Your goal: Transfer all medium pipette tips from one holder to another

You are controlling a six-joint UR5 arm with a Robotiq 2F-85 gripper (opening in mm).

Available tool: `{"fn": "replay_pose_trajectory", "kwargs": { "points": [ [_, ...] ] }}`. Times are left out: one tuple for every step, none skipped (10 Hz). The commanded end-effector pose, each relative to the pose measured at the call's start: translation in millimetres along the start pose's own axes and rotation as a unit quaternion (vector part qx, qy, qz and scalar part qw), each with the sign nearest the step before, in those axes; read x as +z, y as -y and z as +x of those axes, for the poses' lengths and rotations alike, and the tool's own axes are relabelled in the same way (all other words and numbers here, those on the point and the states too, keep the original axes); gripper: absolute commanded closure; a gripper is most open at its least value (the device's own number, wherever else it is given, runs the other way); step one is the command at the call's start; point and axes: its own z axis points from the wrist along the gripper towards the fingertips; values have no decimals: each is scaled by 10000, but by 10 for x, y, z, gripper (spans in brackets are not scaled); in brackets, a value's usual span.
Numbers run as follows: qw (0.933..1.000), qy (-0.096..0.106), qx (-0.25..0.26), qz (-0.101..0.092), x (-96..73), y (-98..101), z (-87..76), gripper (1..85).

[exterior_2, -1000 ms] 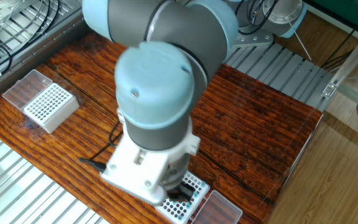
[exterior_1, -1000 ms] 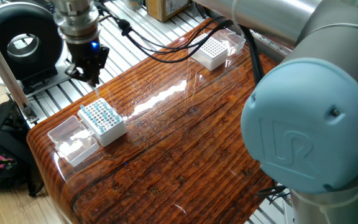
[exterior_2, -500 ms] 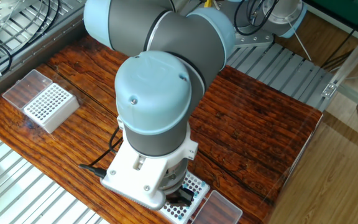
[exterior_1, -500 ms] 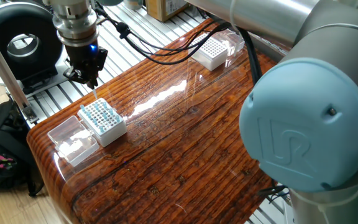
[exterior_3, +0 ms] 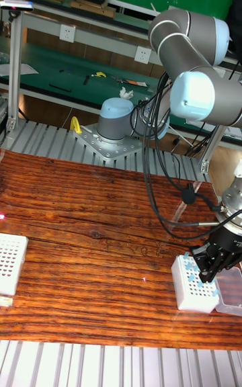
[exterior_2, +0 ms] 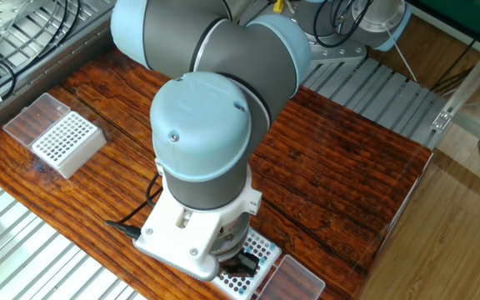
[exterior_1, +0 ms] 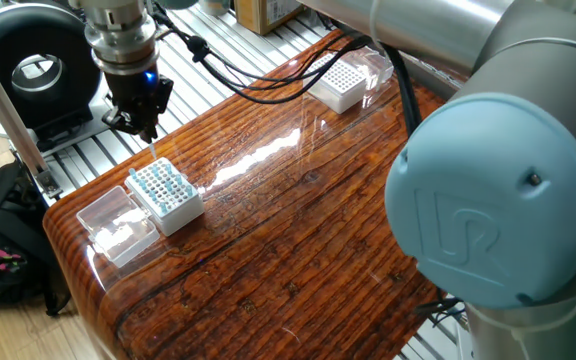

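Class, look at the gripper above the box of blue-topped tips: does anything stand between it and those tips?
A pipette tip held in the gripper's fingers does. The gripper hangs directly over the medium pipette tips in their white box, with the held tip between them.

Your arm [exterior_3: 185,41] is built of grey cylindrical links with pale blue round joint caps [exterior_1: 488,215], the nearest cap bearing an embossed UR mark, and it rises from a grey base with a pale blue top [exterior_3: 115,121] on a bolted plate. At the wrist you see a ribbed silver metal collar [exterior_1: 120,30], a black gripper [exterior_1: 140,125] with a small blue light, and black cables [exterior_3: 158,179] looping along the arm.
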Motion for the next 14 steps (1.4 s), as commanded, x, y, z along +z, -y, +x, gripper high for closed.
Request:
{"fn": "replay_pose_trajectory", "kwargs": {
  "points": [
    [10000, 17, 26, -78, -22, -3, 18, 843],
    [10000, 10, 26, -80, -33, -3, 27, 843],
    [10000, 10, 26, -80, -27, 0, 27, 843],
    [10000, 16, 25, -70, -20, 9, 23, 843],
    [10000, 12, 25, -55, -10, 23, 27, 843],
    [10000, 12, 17, -55, 9, 36, 31, 843],
    [10000, 14, 10, -63, 17, 41, 37, 843],
    [10000, 16, 10, -70, 18, 40, 37, 843],
    [10000, 19, 11, -85, 23, 29, 35, 843],
    [9999, 25, 35, -107, 37, 4, 34, 843],
    [9999, 8, 57, -104, 49, -6, 45, 843],
    [10000, -43, 75, 10, 62, 39, 75, 843],
    [9999, -95, 96, 60, 71, 56, 102, 843],
    [9999, -114, 88, 72, 74, 62, 110, 843]
  ]
}}
